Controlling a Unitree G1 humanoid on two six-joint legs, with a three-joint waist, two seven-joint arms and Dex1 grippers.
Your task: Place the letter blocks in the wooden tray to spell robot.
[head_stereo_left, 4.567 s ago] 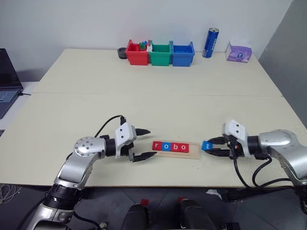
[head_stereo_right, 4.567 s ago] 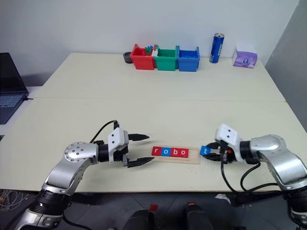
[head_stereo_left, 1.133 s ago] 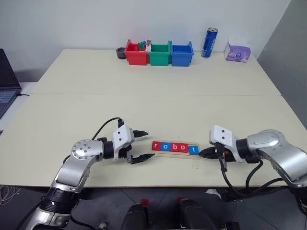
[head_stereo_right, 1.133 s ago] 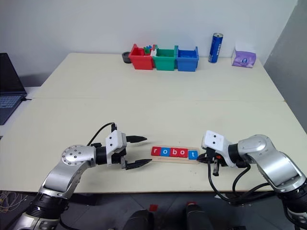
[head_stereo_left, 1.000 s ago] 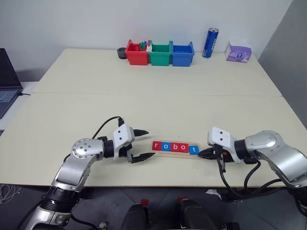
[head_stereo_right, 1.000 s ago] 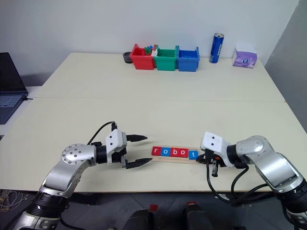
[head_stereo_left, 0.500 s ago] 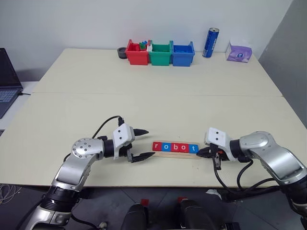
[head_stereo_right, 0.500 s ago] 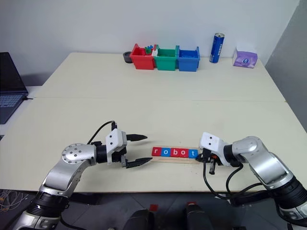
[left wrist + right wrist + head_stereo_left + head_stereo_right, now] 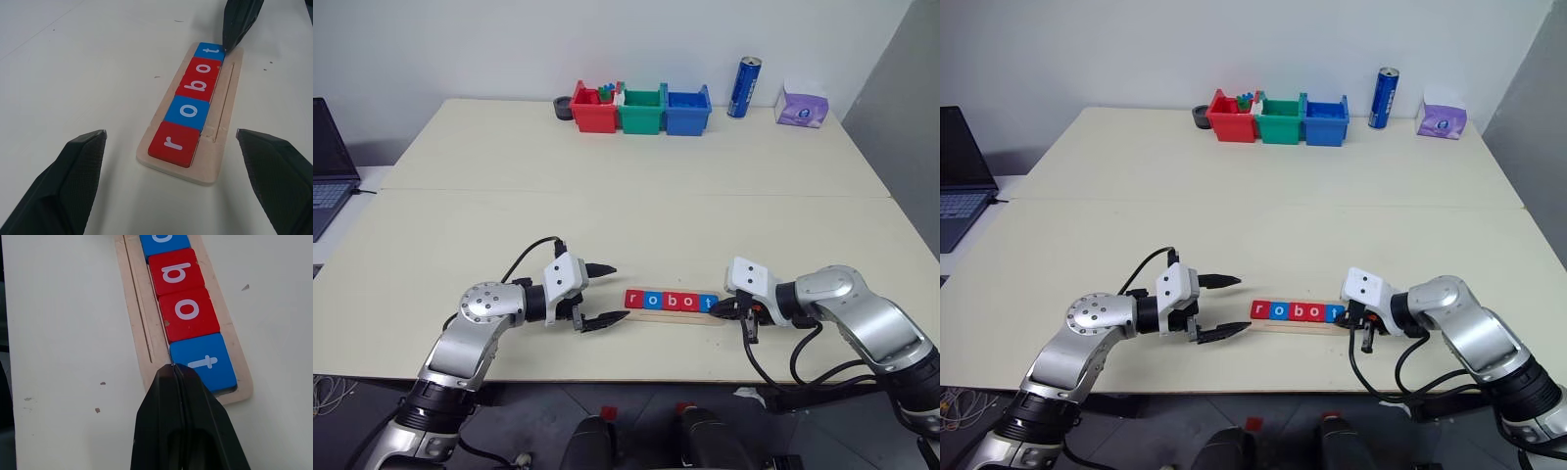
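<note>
- Near edge of bench (image 9: 724, 235): left tool (image 9: 599, 293) hovers just off the left end of the wooden tray (image 9: 221, 147), fingers spread wide, holding nothing.
- Right tool (image 9: 172, 368) is pinched closed and empty; its tip touches the near corner of the blue "t" block (image 9: 205, 362), at the tray's right end.
- Letter blocks (image 9: 191, 105) lie in a row on the tray: red r, blue o, red b, red o, blue t. The word reads "robot".
- Step in hand, as I judge it: a final nudge to seat the t against its neighbours. The spelling looks done.
- Next move likely calls for a light push along the row, then drawing the closed tip clear without dragging the t out of line.
- Hard to tell: whether the t sits fully flush; the right tool covers its near edge in the right wrist view.
- Far side: red, green and blue bins (image 9: 640, 110), a blue can (image 9: 742, 86), a purple packet (image 9: 801, 106). The bins' contents are too small to make out.
- A laptop (image 9: 328, 162) is cut off at the left edge.
</note>
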